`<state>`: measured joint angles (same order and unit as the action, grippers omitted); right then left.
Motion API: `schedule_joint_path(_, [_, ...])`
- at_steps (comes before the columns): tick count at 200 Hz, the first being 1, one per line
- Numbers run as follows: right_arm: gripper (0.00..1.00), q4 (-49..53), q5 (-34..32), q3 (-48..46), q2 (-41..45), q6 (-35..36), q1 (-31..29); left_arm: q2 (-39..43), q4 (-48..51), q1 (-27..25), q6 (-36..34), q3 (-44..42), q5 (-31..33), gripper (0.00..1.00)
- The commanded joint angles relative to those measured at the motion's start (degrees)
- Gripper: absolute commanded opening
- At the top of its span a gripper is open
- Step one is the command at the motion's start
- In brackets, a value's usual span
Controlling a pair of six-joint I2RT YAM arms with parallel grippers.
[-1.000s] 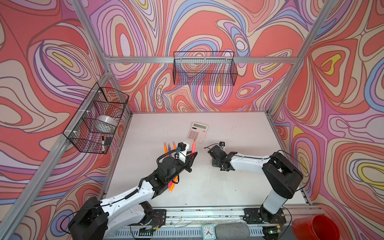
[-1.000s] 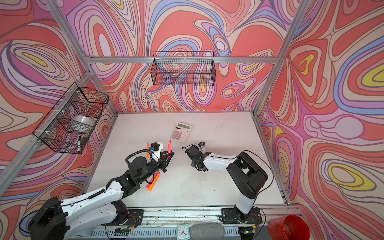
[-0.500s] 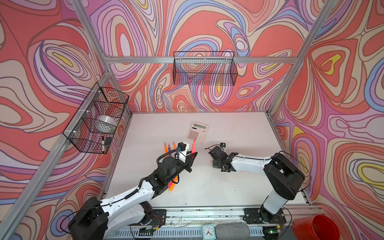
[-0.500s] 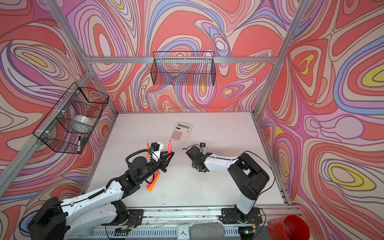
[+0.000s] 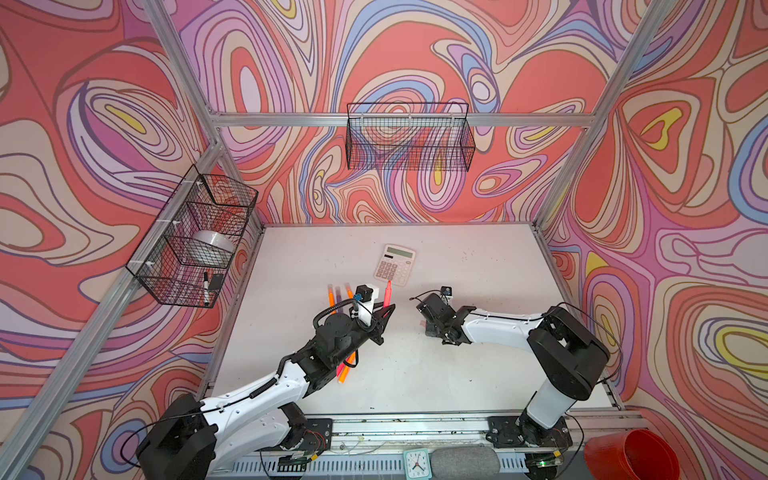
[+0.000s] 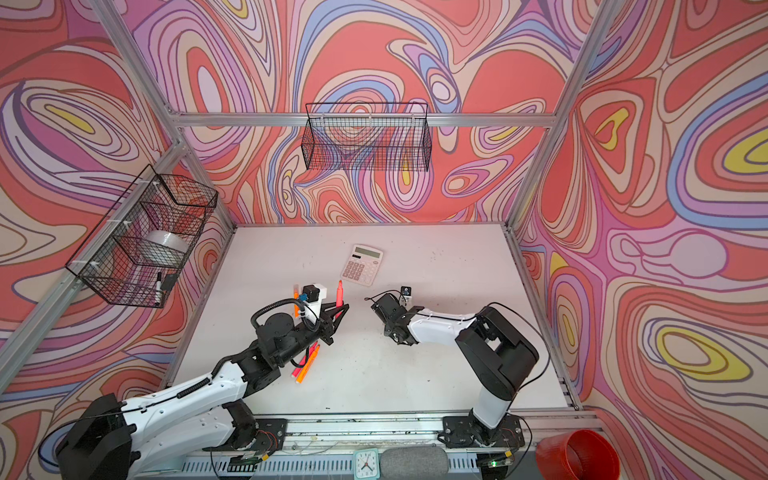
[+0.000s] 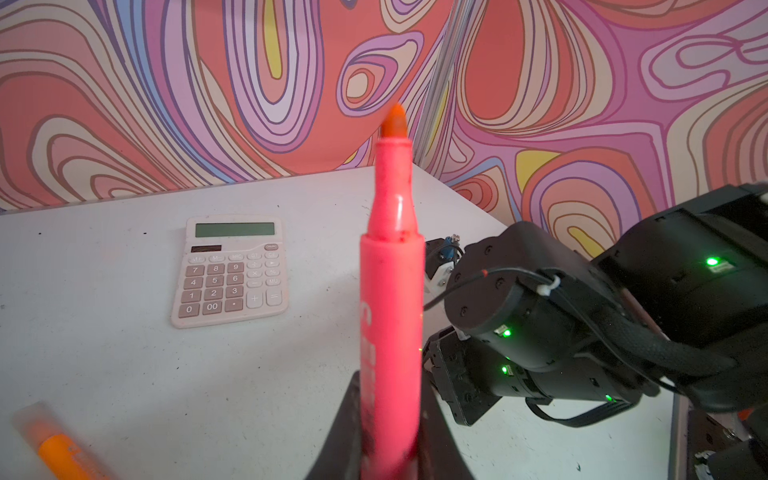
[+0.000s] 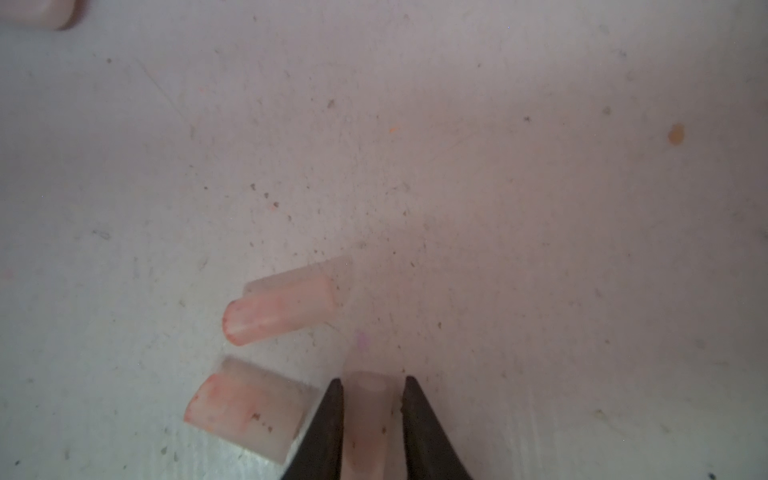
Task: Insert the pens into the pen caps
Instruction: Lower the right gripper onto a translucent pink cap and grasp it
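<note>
A pink-red pen [image 7: 390, 311] stands upright and uncapped, orange tip up, its lower barrel clamped in the left tool [image 7: 388, 415]. An orange pen [image 5: 331, 294] and a purple pen [image 5: 338, 297] lie side by side on the desk [image 5: 457, 374]. More pens [image 5: 344, 370] lie partly under the left arm. Among the translucent pale-pink caps, a rounded cap [image 8: 278, 309] and a broader cap [image 8: 249, 409] lie close together. A third cap [image 8: 368, 415] sits between the right tool's [image 8: 372, 380] fingers.

The left arm [image 5: 257, 397] and right arm [image 5: 498, 330] pair white shells with bulky black joints, black cables [image 7: 656, 347] looping alongside. Green lights [image 7: 712, 262] glow on the right arm's black housings; the right hand [image 8: 372, 380] has tapering black fingers [image 8: 330, 419].
</note>
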<state>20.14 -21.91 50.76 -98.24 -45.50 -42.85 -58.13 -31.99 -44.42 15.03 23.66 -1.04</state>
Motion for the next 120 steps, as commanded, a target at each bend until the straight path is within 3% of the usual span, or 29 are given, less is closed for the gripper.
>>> schedule_joint_path(1, [0.26, 0.5, -1.5, -0.1, -1.3, -0.6, -0.3, 1.4, -0.5, -0.1, -0.4, 0.4, -0.6, 0.0])
schedule_joint_path(26, [0.25, 0.2, -1.2, -0.1, -1.6, -0.6, -0.2, 1.5, -0.5, -0.1, -0.5, 0.4, -1.1, 0.0])
schedule_joint_path(79, [0.12, -1.1, -1.0, -1.1, -0.7, -0.7, -0.3, 1.6, -1.3, -0.1, -0.6, 0.1, -0.7, 0.0])
schedule_joint_path(120, [0.08, -0.9, -2.6, -1.5, 5.2, -0.6, -0.3, 2.1, -7.1, -0.1, -0.1, -2.7, -0.8, 0.0])
